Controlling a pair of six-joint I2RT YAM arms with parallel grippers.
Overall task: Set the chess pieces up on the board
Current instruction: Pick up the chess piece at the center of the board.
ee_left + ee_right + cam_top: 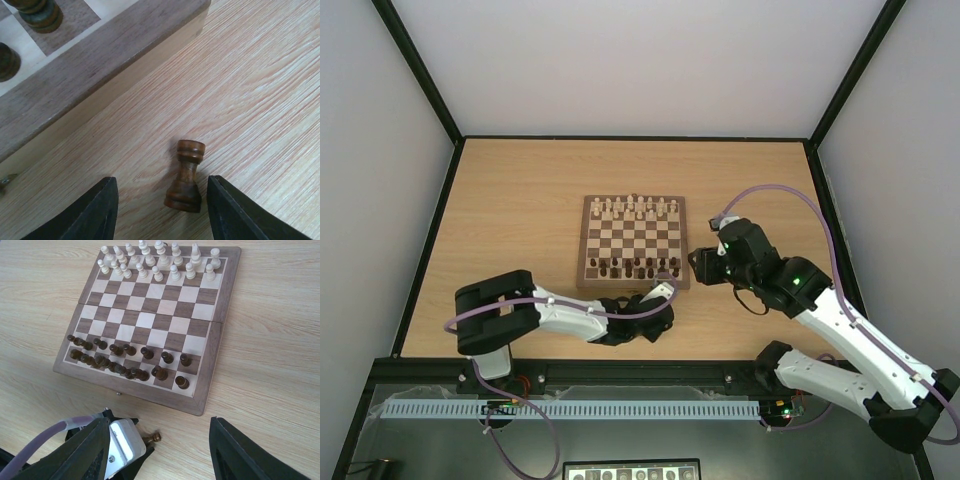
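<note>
I see dark rook (186,176) lying on surface (260,90) btw open jaws of left gripper (161,192), touching neither; right gripper (160,424) jaws open also.

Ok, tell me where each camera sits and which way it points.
Top external: above and behind both arms, looking down on them and the board.
Left wrist: low over the table beside the board's near edge; the left gripper straddles a dark rook.
Right wrist: higher, facing the whole board; the right gripper shows at the bottom.
Shared: both wrist views catch that rook.
</note>
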